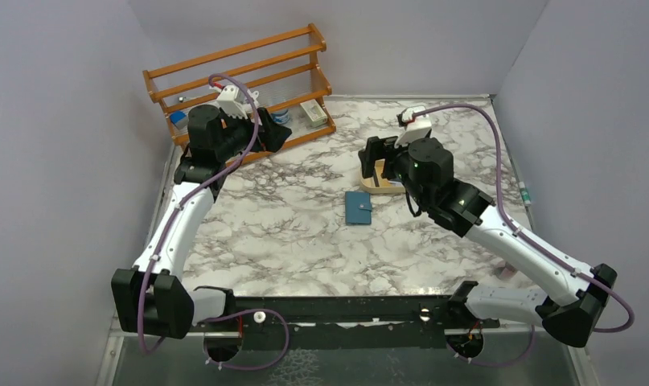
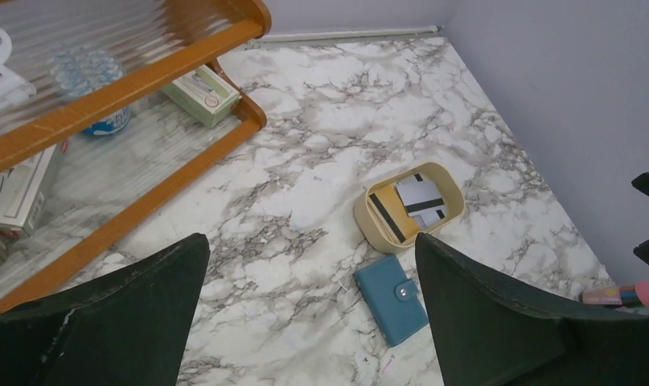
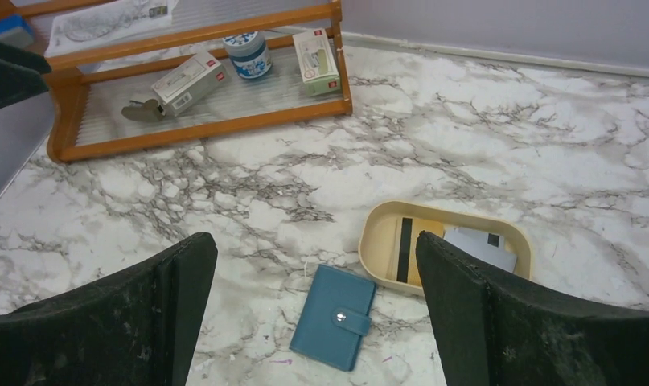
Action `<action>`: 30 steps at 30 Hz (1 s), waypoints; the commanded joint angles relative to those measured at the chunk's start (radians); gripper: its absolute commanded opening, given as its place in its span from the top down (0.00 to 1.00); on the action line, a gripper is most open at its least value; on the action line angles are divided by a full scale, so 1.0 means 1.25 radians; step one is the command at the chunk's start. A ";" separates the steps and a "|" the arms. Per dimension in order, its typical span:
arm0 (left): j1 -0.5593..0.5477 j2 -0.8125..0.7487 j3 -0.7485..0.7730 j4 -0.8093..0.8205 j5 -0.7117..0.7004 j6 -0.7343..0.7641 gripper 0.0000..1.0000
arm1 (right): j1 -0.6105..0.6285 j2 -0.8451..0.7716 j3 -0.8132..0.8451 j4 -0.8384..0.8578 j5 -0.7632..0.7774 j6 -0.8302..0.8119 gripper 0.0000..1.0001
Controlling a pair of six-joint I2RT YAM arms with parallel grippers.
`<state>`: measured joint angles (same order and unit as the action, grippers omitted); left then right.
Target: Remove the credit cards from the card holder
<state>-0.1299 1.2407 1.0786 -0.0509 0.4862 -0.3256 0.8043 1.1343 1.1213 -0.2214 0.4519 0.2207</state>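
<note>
1. The marbled bench (image 1: 289, 241) spreads under both sets of fingers and carries everything here.
2. The wooden rack (image 3: 200, 129) stands at the far-left corner. It is right beside the left fingers and well away from the right fingers. Small boxes and a blue-labelled jar sit on its lower shelf.
3. The left fingers (image 2: 128, 314) are spread wide, with nothing between them and touching nothing. They hang above the bench at the rack's near edge.
4. The right fingers (image 3: 530, 322) are also spread wide and hold nothing. In the top view they hover above the near-left end of the tray, clear of it.
5. The tan oval tray (image 3: 375, 241) lies on the bench ahead of the right fingers, towards the right one. From the left fingers it is well ahead, across open bench.
6. The card holder (image 3: 333, 318) lies flat on the bench, folded shut. In the right wrist view it shows in the gap between the right fingers, below them. It is just beside the tray's near-left corner, and I cannot tell if the two touch. It is well apart from the left fingers.
7. The yellow-orange card (image 3: 421, 249) lies in the tray, out of the holder, its black stripe showing.
8. The whitish card (image 3: 482, 248) lies in the tray next to it, on the side nearer the right-hand finger.
9. The closing tab (image 3: 351, 320) is snapped down over the holder's edge.
</note>
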 commanded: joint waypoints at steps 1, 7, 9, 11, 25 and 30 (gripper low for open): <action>0.005 0.014 0.079 -0.044 0.010 0.039 0.01 | 0.001 -0.011 0.048 -0.012 0.025 -0.045 0.00; 0.024 -0.009 0.097 -0.117 -0.149 0.088 0.01 | 0.001 -0.018 0.047 0.015 0.003 -0.074 0.00; 0.069 -0.011 0.088 -0.127 -0.142 0.055 0.01 | 0.001 -0.020 0.036 0.041 -0.009 -0.076 0.00; 0.144 -0.005 0.078 -0.133 -0.132 0.003 0.01 | 0.001 0.003 0.059 0.026 -0.020 -0.071 0.00; 0.508 -0.060 -0.218 0.182 0.000 -0.490 0.01 | 0.001 0.045 0.093 -0.043 -0.110 -0.046 0.00; 0.504 -0.071 -0.352 0.428 0.020 -0.613 0.01 | 0.000 0.021 0.053 -0.036 -0.140 -0.031 0.00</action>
<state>0.4980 1.1904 0.7376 0.1066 0.4461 -0.8822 0.8043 1.1927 1.2221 -0.2481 0.3328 0.1680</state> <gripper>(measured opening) 0.987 0.998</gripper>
